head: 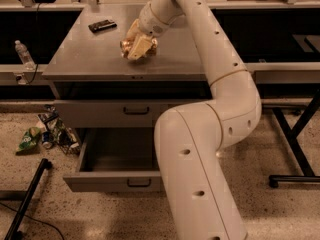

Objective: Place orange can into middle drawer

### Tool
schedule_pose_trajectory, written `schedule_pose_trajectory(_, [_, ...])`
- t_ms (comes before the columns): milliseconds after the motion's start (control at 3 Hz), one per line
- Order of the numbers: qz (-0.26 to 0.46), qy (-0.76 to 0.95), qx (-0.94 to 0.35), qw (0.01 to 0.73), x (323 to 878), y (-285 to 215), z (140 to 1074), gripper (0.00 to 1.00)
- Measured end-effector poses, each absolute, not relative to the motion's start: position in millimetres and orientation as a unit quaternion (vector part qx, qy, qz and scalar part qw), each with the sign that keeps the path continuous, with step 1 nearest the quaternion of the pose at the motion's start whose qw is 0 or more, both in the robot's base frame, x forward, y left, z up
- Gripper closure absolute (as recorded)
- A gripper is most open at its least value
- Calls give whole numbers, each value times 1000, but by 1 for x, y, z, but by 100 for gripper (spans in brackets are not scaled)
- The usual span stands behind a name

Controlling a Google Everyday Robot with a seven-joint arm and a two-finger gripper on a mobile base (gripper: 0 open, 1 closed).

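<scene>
Orange can (126, 46) (small, shiny, orange-gold drink can, slightly dented) is sitting in the pincer up at counter level, not in the drawer yet.

Big white jointed robot arm (220, 84) is filling the right half of the view. It is rising from the bottom edge, elbowing right, then reaching back left over the top, and its base is getting cut off below.

Grey metal counter (90, 59) is carrying the work. Its far edge is in view near the top.

Middle drawer (115, 182) (wide, shallow, grey metal, small black handle) is standing pulled out, presumably so it is ready to take the can. The arm's lower link is covering its right end, so I'm not seeing the whole inside. The visible part is looking bare.

Matching grey drawer front (110, 113) above it is sitting closed.

Cream two-finger pincer (138, 47) is hanging over the middle of the counter, closed around the orange can, with gold showing on either side of the near finger. My read is that it is holding the can for the carry to the drawer. I'm not able to tell whether the can is touching the counter or is just off it.

Flat black rectangular object (102, 25) is lying well apart, at the back left of the counter. Its markings are too small to read.
</scene>
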State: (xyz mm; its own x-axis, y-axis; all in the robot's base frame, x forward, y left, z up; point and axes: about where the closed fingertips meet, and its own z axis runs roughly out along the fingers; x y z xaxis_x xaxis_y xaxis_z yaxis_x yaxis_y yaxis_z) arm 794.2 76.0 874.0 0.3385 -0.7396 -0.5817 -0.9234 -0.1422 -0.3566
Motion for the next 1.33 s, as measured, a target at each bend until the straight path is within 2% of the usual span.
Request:
schedule_pose_trajectory(333, [144,589,-718,341,796,54,873,100])
schedule_pose_trajectory(1000, [164,611,-697,339,794,48,870,100])
schedule_pose_trajectory(1333, [166,657,-650,343,797,16,876,100])
